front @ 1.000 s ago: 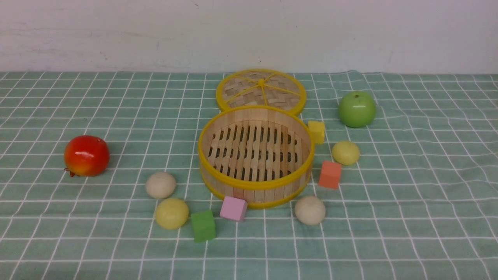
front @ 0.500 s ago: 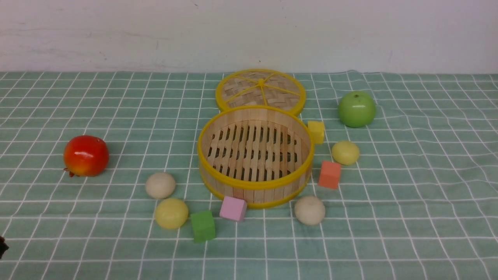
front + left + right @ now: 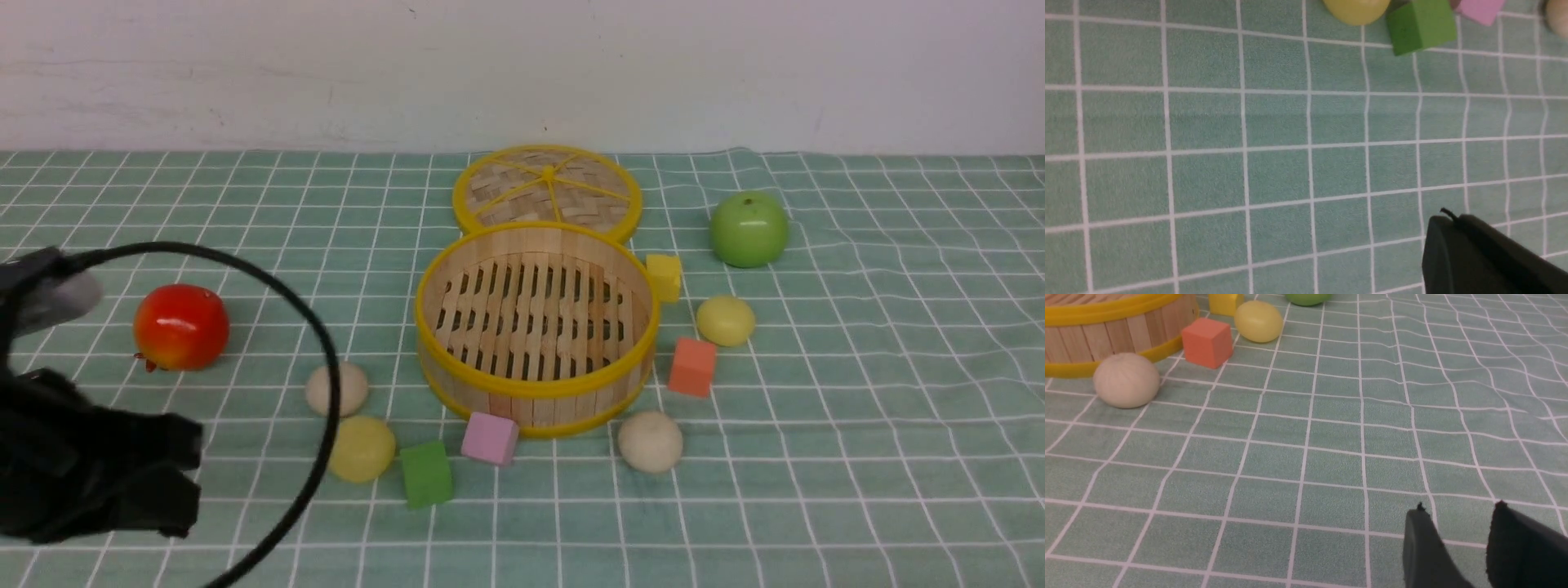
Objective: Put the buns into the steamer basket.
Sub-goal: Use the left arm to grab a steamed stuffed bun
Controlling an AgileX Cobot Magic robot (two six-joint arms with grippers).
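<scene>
Setup stage, no bun taken yet. The steamer basket [image 3: 535, 390] is standing open and empty at mid-counter [image 3: 898, 490], its lid [image 3: 547, 186] lying flat just behind it, presumably set off so the floor is reachable from above. All four buns are resting on the cloth outside the basket. One cream bun [image 3: 349, 390] and one yellow bun [image 3: 362, 448] are on the left side. A second cream bun [image 3: 650, 441] and a second yellow bun [image 3: 725, 320] are on the right, so each arm likely serves its own pair. The left tool [image 3: 1449, 230] is hovering over bare cloth short of the yellow bun, jaws pressed together on nothing; it would need to part them before a grasp. Its black cable [image 3: 326, 359] is looping across the front view. The right tool [image 3: 1459, 514] is holding its jaws apart, empty, well away from the second cream bun. Distractors number six: a red pomegranate [image 3: 180, 327], a green apple [image 3: 749, 229], and four cubes, namely a yellow cube [image 3: 664, 276], an orange cube [image 3: 692, 367], a pink cube [image 3: 490, 438] and a green cube [image 3: 426, 474].
</scene>
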